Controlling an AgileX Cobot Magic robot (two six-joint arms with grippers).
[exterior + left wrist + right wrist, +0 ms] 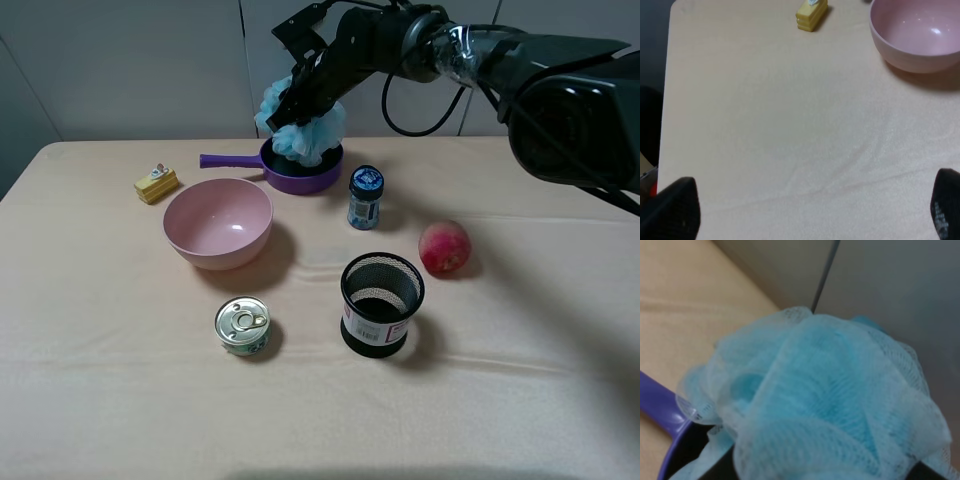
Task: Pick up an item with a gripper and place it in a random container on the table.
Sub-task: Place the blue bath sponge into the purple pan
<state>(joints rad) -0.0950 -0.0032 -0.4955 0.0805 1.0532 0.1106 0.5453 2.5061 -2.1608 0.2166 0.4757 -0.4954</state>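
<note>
R black jawed gripper clamps fluffy light-blue mesh bath pouf; pouf's underside dips into small purple frying pan. L gripper spread wide above beige-pink cloth table.

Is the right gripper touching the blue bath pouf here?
Touching. The exterior high view shows the right gripper clamped into the bath pouf, mesh bulging either side of it.
</note>
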